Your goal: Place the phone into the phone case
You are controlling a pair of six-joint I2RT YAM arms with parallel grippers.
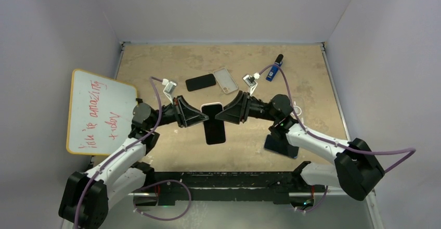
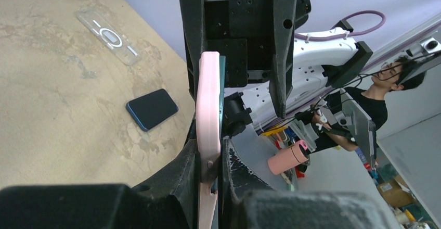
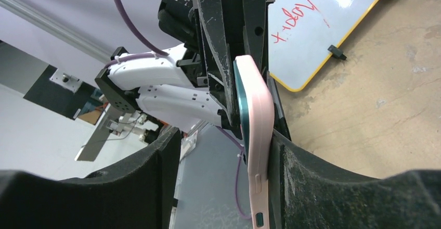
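Phone (image 1: 214, 130) looks seated in pink case (image 2: 209, 99): left fingers (image 2: 174, 185) clamp it, right fingers (image 3: 312, 172) open; next, hand over to right gripper.

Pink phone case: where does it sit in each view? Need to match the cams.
Top external: pink case at frame centre, just its top rim showing above the dark phone.
Left wrist: edge-on vertical strip, centre, running to the bottom edge.
Right wrist: edge-on strip, right of centre, lower half.
Shared landmark: the left gripper, shut on the case in all three.
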